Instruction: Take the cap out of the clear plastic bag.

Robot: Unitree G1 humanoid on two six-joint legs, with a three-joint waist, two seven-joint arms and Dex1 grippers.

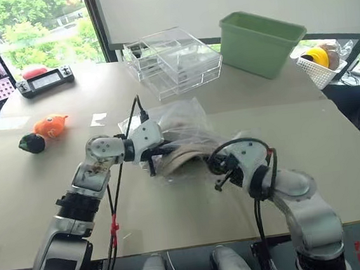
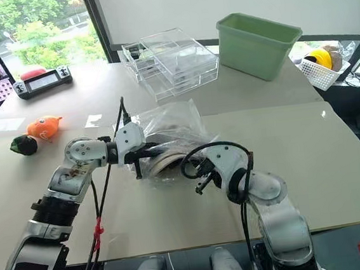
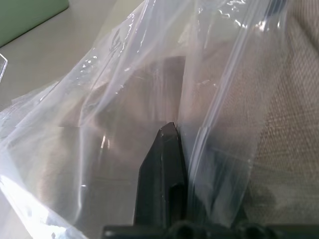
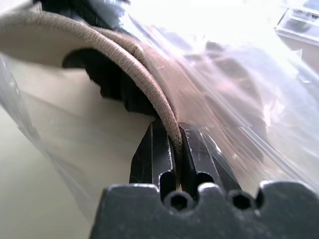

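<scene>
Right gripper (image 4: 173, 144) is clamped on the soft beige fabric cap (image 1: 181, 155)'s edge; left gripper (image 3: 167, 149), at its 9 o'clock, pinches the crinkly clear plastic bag (image 1: 182, 122).

Left gripper (image 1: 159, 151) clamped at clear plastic bag (image 1: 182, 125), right gripper at edge of cap (image 1: 179, 157) inside, mid-table (image 1: 335, 158).

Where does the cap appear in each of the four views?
Left eye view: cap at table centre, between both arms.
Right eye view: cap at centre, partly out of the clear plastic bag.
Left wrist view: cap at right, behind film.
Right wrist view: cap's edge pinched between fingers.
Shared landmark: the bag.
</scene>
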